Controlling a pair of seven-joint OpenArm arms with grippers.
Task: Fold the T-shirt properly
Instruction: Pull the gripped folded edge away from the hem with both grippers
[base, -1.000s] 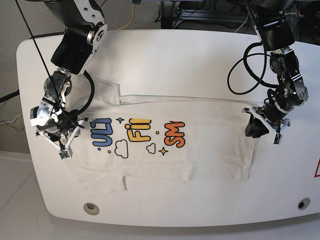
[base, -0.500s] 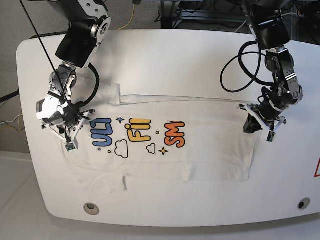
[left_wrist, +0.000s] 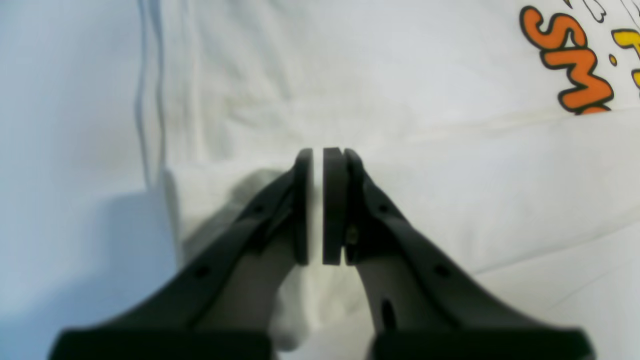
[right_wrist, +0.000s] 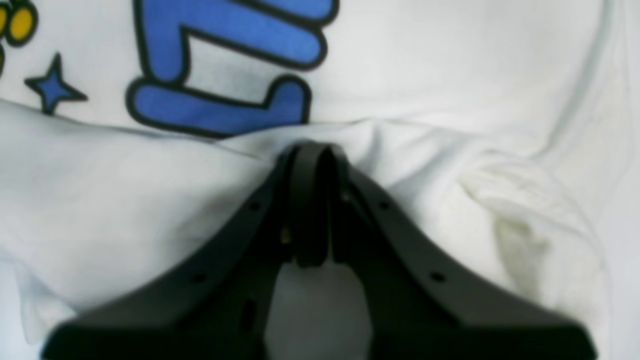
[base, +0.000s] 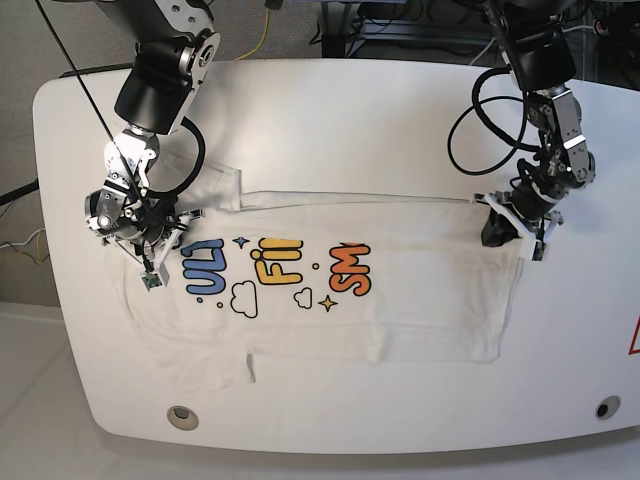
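Nearest edge of the white table (base: 330, 420) — bare, rounded front rim. Just beyond it the T-shirt (base: 400, 300) lies flat and spread sideways across the table, its top part already folded over so only the first halves of the printed words show: blue, yellow, orange letters, with a cloud and stars.

Right end effector (base: 148, 238) sits at the shirt's edge beside the blue letters. Right wrist view: jaws clenched together on a raised ridge of white cloth, fabric bunched and wrinkled to either side, blue lettering (right_wrist: 225, 65) just past the tips.

Left end effector (base: 508, 226) is at the opposite end of the shirt, at the upper corner of the folded edge. Left wrist view: the two pads (left_wrist: 334, 205) pinch a thin white layer of shirt between them — a narrow sliver of cloth shows in the slit. Orange letters (left_wrist: 570, 65) lie well off to one side.

Both arms reach in from the far side of the table; black cables (base: 480, 120) loop off the left arm.
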